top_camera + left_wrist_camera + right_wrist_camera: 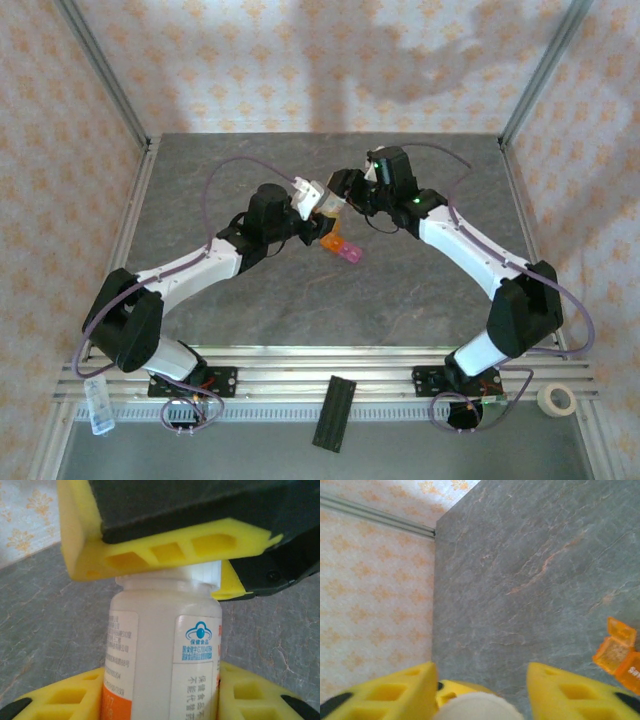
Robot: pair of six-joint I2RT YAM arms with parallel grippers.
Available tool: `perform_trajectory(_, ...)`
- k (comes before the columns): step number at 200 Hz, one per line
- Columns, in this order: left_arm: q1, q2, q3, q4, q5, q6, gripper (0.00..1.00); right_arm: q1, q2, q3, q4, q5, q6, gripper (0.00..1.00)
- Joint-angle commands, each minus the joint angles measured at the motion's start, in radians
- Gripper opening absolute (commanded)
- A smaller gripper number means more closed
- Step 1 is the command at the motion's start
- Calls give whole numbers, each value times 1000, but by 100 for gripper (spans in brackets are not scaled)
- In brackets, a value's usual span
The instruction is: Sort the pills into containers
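Note:
A white pill bottle (160, 645) with an orange-banded label is held above the table, my left gripper (162, 690) shut on its body. From the other side, my right gripper (480, 680) closes its yellow fingers (165, 552) round the bottle's white cap (475, 707). In the top view both grippers, left (312, 196) and right (346, 198), meet at the bottle (326, 200) over mid-table. The containers (341, 248), an orange and a pink compartment joined, lie on the table just below them. The orange compartment (614, 650) has its lid up. The pills are visible.
The grey stone-patterned table (400, 290) is fenced by patterned walls and metal posts. At the near rail lie a black strip (335, 412), a tape roll (557, 398) and a small clear piece (100, 405).

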Motion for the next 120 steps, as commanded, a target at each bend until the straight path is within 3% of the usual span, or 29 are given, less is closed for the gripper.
perform_trajectory(1, -4, 12, 14, 44, -7, 1, 0, 2, -18, 16, 9, 15, -28, 38)
perform_trajectory(32, -2, 16, 3, 114, 21, -51, 0, -1, -34, 16, 25, -3, -114, 29)
perform_trajectory(54, 16, 7, -8, 195, 116, -125, 0, -29, -57, -5, 87, -72, -199, 29)
perform_trajectory(87, 68, 19, -31, 397, 276, -346, 0, -101, -83, -75, 255, -252, -203, 31)
perform_trajectory(120, 85, 32, -44, 489, 311, -447, 0, -112, -84, -60, 261, -308, -201, 34)
